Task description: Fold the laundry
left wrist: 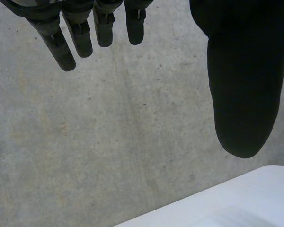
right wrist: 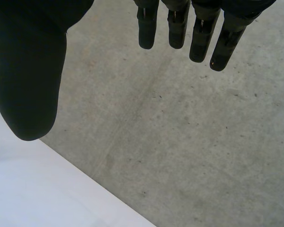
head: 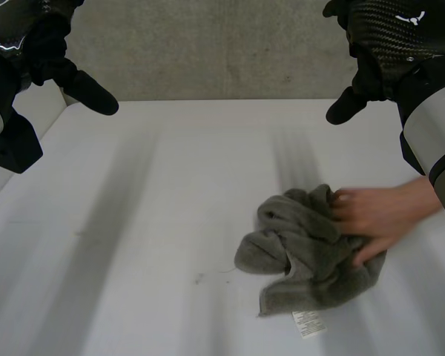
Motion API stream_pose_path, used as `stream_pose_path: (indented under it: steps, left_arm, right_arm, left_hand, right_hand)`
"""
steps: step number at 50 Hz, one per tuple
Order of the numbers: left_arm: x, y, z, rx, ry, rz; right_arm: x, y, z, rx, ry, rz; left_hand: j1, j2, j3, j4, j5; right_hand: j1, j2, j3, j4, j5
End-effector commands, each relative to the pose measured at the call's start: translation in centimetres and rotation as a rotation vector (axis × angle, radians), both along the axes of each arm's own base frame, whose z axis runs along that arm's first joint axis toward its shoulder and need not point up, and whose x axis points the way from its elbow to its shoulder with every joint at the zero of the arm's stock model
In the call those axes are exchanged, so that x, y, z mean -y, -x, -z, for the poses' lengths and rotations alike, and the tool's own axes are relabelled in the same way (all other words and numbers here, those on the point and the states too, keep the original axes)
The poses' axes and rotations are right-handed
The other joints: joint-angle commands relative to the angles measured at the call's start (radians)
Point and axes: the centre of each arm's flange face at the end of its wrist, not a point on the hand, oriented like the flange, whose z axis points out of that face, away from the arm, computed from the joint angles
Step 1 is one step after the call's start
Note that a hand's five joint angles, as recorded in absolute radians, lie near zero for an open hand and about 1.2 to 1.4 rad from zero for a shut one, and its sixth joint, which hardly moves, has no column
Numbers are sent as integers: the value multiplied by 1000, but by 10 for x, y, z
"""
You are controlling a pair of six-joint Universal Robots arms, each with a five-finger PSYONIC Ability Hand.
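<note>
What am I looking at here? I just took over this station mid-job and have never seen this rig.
The wide picture comes from a camera between and behind the two arms, looking down at a white table. The black shapes in its upper corners are the robot's left hand and right hand, up near the table's far side. The other two pictures come from a camera on each wrist, looking along the palm. Each shows straight fingers and a thumb, open and holding nothing, with grey concrete behind. On the table lies a crumpled grey towel with a white label. A person's hand is on the towel.
</note>
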Motion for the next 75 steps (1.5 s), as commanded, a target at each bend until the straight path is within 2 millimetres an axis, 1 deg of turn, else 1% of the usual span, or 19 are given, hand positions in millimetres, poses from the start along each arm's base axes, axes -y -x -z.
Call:
stream_pose_path:
  steps: [1, 9, 15, 20, 21, 33, 36, 37, 38, 39, 40, 41, 45, 47, 48, 50, 55, 63, 75]
  left_arm:
    - [-3, -1, -2, -4, 8, 3]
    - [-5, 2, 2, -2, 8, 15]
    - [-1, 6, 12, 5, -9, 24]
    - [9, 12, 26, 26, -55, 28]
    - [13, 13, 31, 32, -69, 26]
    - [33, 22, 56, 61, -132, 23]
    - [39, 25, 65, 65, -137, 23]
    - [42, 27, 70, 67, -142, 23]
    - [42, 27, 70, 67, -142, 23]
    - [45, 28, 75, 70, -148, 26]
    - [47, 30, 80, 74, -158, 26]
    - [47, 30, 80, 75, -158, 26]
    - [53, 34, 100, 98, -211, 32]
    - [54, 37, 108, 106, -231, 38]
    - [55, 40, 116, 117, -253, 44]
    - [58, 42, 126, 124, -275, 47]
    - [62, 51, 150, 140, -324, 67]
    - [50, 74, 177, 103, -425, 242]
    - [61, 88, 207, -44, -491, 290]
  right_arm:
    - [-2, -3, 0, -9, 4, -32]
    - [-1, -4, 0, -21, 12, -40]
    - [7, -13, 15, -195, 32, -33]
    - [15, -19, 43, -411, -11, -27]
    - [20, -22, 59, -476, -66, -40]
    - [48, -39, 162, -657, -344, -103]
    - [56, -43, 195, -694, -398, -118]
    - [56, -43, 195, -694, -398, -118]
    - [59, -44, 201, -694, -400, -118]
    - [61, -45, 201, -684, -384, -115]
    - [61, -45, 201, -684, -384, -115]
    - [65, -47, 195, -657, -351, -106]
    - [70, -50, 164, -572, -248, -82]
    - [64, -46, 122, -449, -140, -58]
    - [64, -46, 122, -448, -140, -58]
    - [58, -43, 94, -305, -79, -71]
    - [42, -43, 65, -168, -20, -162]
    - [21, -49, 65, -153, -36, -314]
    - [-17, -58, 67, -151, -185, -584]
  left_hand:
    - [-5, 11, 8, 8, -32]
    - [-5, 11, 8, 8, -32]
    - [-5, 11, 8, 8, -32]
    - [-5, 11, 8, 8, -32]
    - [-5, 11, 8, 8, -32]
    - [-5, 11, 8, 8, -32]
    - [-5, 11, 8, 8, -32]
    - [-5, 11, 8, 8, -32]
    - [-5, 11, 8, 8, -32]
    - [-5, 11, 8, 8, -32]
    - [-5, 11, 8, 8, -32]
    - [-5, 11, 8, 8, -32]
    - [-5, 11, 8, 8, -32]
    - [-5, 11, 8, 8, -32]
    - [-5, 11, 8, 8, -32]
    - [-5, 11, 8, 8, -32]
    - [-5, 11, 8, 8, -32]
    - [-5, 11, 8, 8, -32]
    - [-5, 11, 8, 8, -32]
  right_hand:
    - [-45, -62, -38, -62, -52]
    - [-45, -62, -38, -62, -52]
    - [-45, -62, -38, -62, -52]
    - [-45, -62, -38, -62, -52]
    - [-45, -62, -38, -62, -52]
    - [-45, -62, -38, -62, -52]
    - [275, 258, 282, 258, 268]
    - [277, 259, 283, 260, 270]
    - [486, 469, 493, 469, 479]
    - [834, 817, 841, 817, 827]
    - [837, 820, 844, 820, 830]
    - [1173, 1156, 1180, 1157, 1166]
    - [1177, 1160, 1184, 1160, 1170]
    - [1177, 1160, 1184, 1160, 1170]
    - [1177, 1160, 1184, 1160, 1170]
    - [1177, 1160, 1184, 1160, 1170]
    - [1177, 1160, 1184, 1160, 1170]
    - [1177, 1160, 1184, 1160, 1170]
    - [1177, 1160, 1184, 1160, 1170]
